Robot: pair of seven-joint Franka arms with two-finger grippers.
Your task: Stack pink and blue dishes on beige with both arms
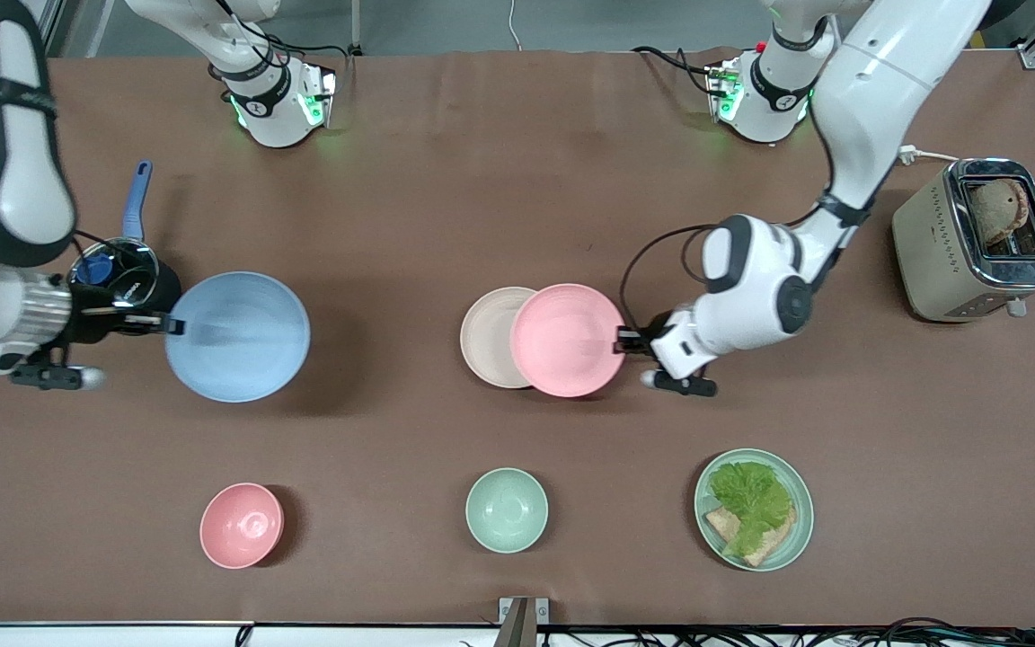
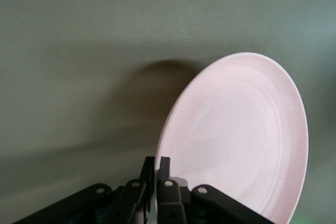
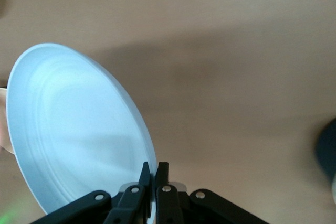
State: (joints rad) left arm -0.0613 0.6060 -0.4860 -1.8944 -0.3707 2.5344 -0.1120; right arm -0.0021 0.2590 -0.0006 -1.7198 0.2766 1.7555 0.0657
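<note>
The pale pink plate (image 1: 567, 339) hangs above the table, its edge overlapping the beige plate (image 1: 492, 336), which lies flat at mid-table. My left gripper (image 1: 623, 340) is shut on the pink plate's rim at the side toward the left arm's end; the left wrist view shows the pink plate (image 2: 241, 135) pinched edge-on by the left gripper (image 2: 157, 162). The light blue plate (image 1: 237, 336) is held up toward the right arm's end, with my right gripper (image 1: 172, 323) shut on its rim. The right wrist view shows the blue plate (image 3: 73, 129) clamped in the right gripper (image 3: 156, 167).
A small pink bowl (image 1: 242, 525), a mint-green bowl (image 1: 506, 509) and a mint-green plate (image 1: 796, 485) with lettuce and bread sit along the table edge nearest the front camera. A toaster (image 1: 976, 238) holding bread stands at the left arm's end. A blue-handled utensil (image 1: 136, 198) lies near the right arm.
</note>
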